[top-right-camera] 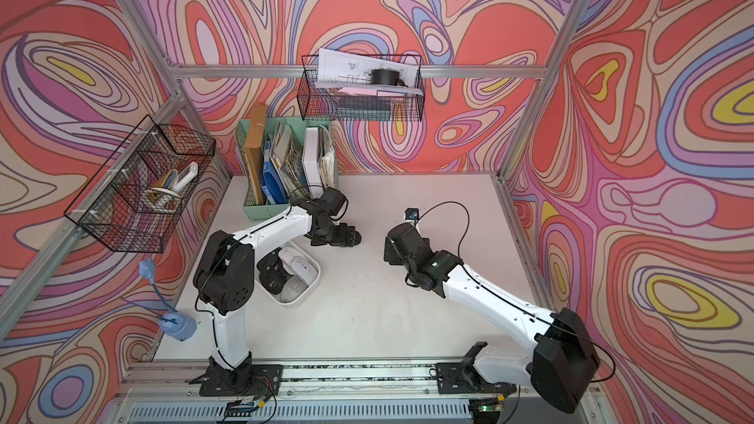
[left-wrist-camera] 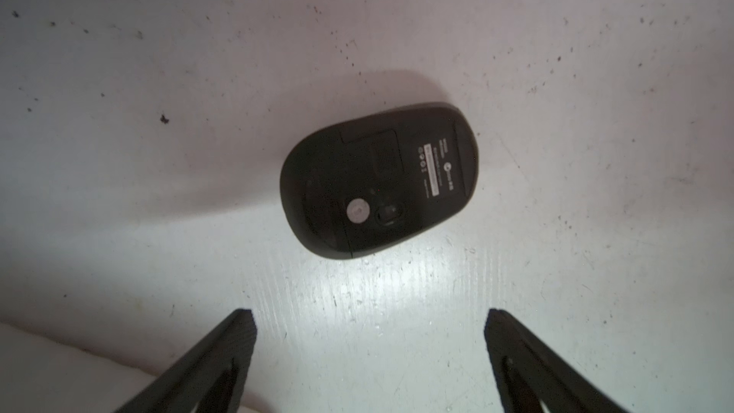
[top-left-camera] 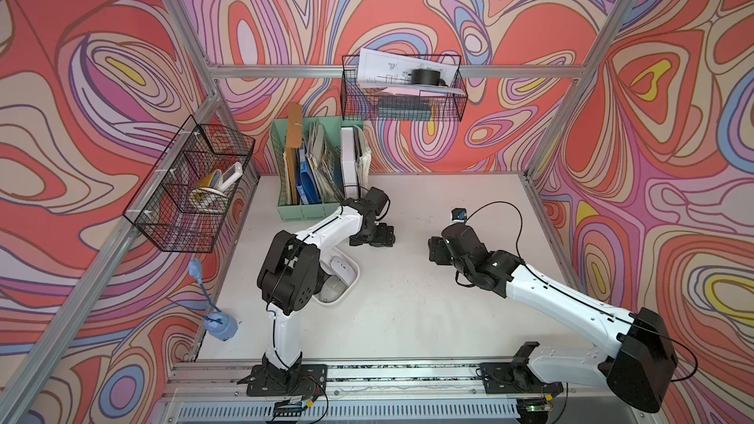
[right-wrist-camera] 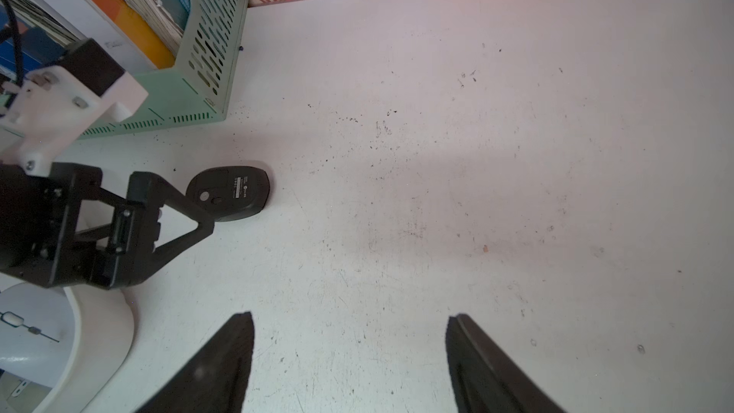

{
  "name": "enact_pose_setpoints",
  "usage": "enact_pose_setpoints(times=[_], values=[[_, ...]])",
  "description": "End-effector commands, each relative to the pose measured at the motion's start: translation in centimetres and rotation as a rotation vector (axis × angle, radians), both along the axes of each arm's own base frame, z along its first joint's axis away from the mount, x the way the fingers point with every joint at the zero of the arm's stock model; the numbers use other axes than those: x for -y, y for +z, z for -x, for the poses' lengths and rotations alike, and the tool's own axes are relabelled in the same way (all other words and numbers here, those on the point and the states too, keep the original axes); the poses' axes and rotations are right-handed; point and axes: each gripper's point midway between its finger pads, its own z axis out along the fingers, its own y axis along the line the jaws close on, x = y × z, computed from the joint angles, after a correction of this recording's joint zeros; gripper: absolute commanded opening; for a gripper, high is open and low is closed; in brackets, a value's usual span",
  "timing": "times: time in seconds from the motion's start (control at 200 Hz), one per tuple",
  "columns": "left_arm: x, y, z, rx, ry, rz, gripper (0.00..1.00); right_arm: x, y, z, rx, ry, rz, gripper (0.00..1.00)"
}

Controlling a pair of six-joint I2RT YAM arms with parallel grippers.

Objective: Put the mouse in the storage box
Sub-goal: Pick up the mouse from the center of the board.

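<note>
left pincer (left-wrist-camera: 368,313) apart, arm bent low beside upturned black mouse (left-wrist-camera: 379,180); right pincer (right-wrist-camera: 351,315) apart.

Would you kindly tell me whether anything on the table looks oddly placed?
Yes: the black mouse lies upside down on the table, its label and sensor facing up, outside the storage box and before the open left gripper.

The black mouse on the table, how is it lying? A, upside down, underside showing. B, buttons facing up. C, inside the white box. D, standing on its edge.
A: the black mouse lies flat on the table with its printed label and sensor opening facing up.
</note>
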Motion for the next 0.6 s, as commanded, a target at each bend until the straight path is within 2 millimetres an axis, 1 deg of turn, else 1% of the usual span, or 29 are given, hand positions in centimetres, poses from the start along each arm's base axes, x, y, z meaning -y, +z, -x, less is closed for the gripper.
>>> enact_pose_setpoints(times=[0.0,0.1,0.24,0.451,0.596], values=[[0.1,-0.4,-2.1,0.036,0.037,0.026,0.96,0.1,0.3,0.0,0.014,-0.006,-0.031,0.78],[0.0,-1.1,-3.0,0.039,0.072,0.05,0.95,0.2,0.2,0.1,0.012,-0.005,-0.031,0.78],[0.3,-2.3,-3.5,0.012,0.077,0.065,0.93,0.2,0.1,0.3,0.011,-0.007,-0.035,0.78],[1.4,-3.9,-3.4,-0.032,0.058,0.108,0.87,0.4,-0.1,0.5,0.006,-0.01,-0.037,0.78],[1.4,-4.5,-2.9,-0.057,0.053,0.106,0.79,0.2,-0.3,0.3,0.0,-0.007,-0.036,0.78]])
